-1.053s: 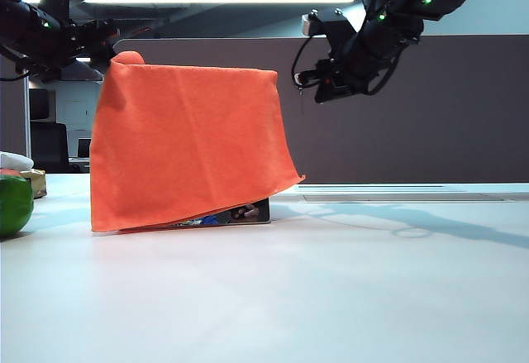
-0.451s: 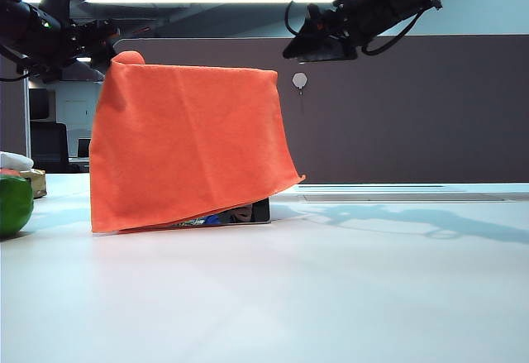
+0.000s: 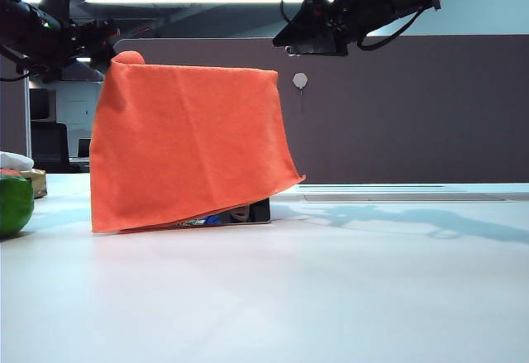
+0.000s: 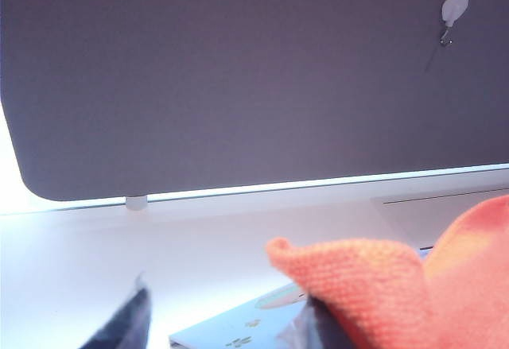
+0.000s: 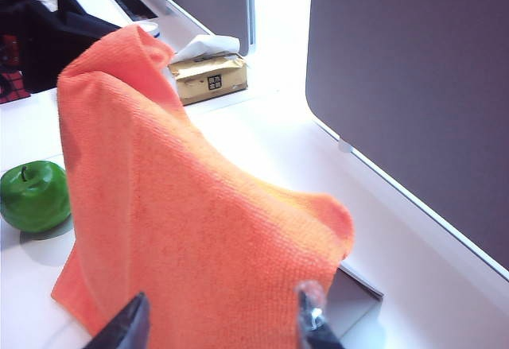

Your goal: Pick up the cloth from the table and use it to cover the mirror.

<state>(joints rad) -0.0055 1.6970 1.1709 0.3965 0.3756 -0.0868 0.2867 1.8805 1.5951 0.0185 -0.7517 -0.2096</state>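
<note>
Draping over the upright mirror (image 3: 252, 211), the cloth (image 3: 186, 144) hangs as a broad orange sheet with its long axis running across the exterior view, top edge roughly level, lower hem slanting up toward the right so only a dark lower corner of mirror shows. Standing on the white table (image 3: 331, 297), left of centre, in front of the grey-brown partition (image 3: 413, 115). Hovering at the cloth's top left corner, left gripper (image 4: 219, 321) with fingers spread wide, nothing between them, one fingertip beside a raised orange fold. Poised above the top right corner, right gripper (image 5: 223, 321) parted too, clear of the fabric, holding nothing. Further left: green apple (image 3: 12, 204), tissue box (image 5: 208, 77).
</note>
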